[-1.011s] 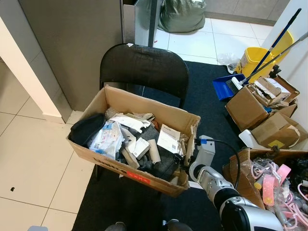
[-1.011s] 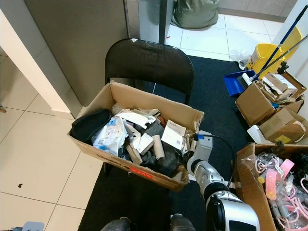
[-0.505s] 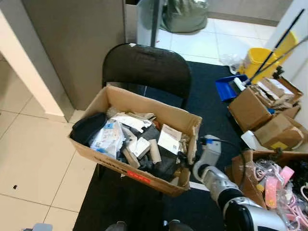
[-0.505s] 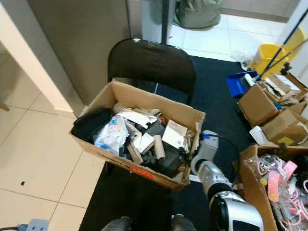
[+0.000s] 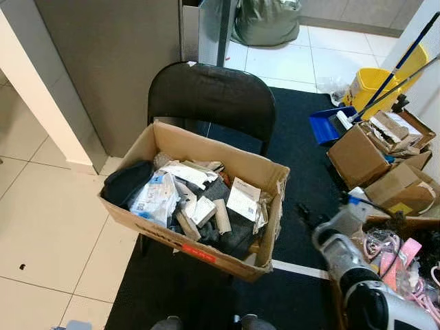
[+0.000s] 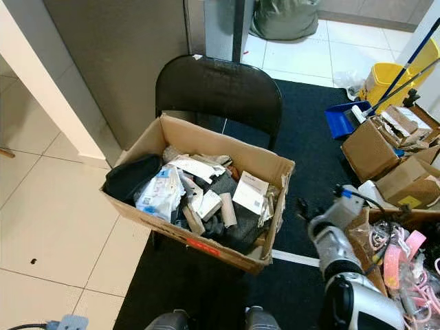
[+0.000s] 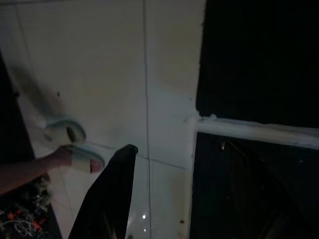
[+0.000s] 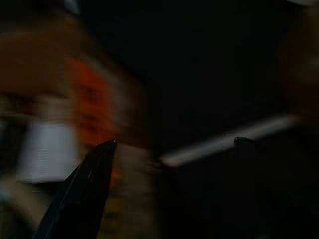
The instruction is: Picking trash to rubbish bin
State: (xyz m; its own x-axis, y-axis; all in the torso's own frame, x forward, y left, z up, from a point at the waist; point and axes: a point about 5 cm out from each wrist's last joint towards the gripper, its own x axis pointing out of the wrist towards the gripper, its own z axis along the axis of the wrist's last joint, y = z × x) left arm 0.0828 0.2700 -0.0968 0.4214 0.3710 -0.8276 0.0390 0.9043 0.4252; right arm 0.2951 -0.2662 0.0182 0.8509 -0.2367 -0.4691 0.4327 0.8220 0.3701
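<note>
An open cardboard box (image 5: 172, 141) sits on a black folding chair (image 5: 210, 96). It holds mixed trash: white packets (image 5: 155, 196), a cardboard tube (image 5: 221, 215), a printed paper (image 5: 242, 199) and dark cloth. My right gripper (image 5: 307, 214) hovers over the black carpet just right of the box's right wall, clear of it. The blurred right wrist view shows that gripper (image 8: 174, 143) open, with nothing between its fingers. In the dark left wrist view, one black finger (image 7: 109, 194) of the idle left arm hangs over pale floor tiles.
Right of the carpet are cardboard boxes (image 5: 357, 155), a blue dustpan (image 5: 323, 127), a yellow mop bucket (image 5: 368, 82) and a box of pink items (image 5: 395, 251). A grey-green bag (image 5: 265, 24) lies behind the chair. A person's limb (image 7: 30, 172) shows in the left wrist view.
My right arm has swung right, away from the box's right corner, and now stands apart from it. The camera shifted slightly.
</note>
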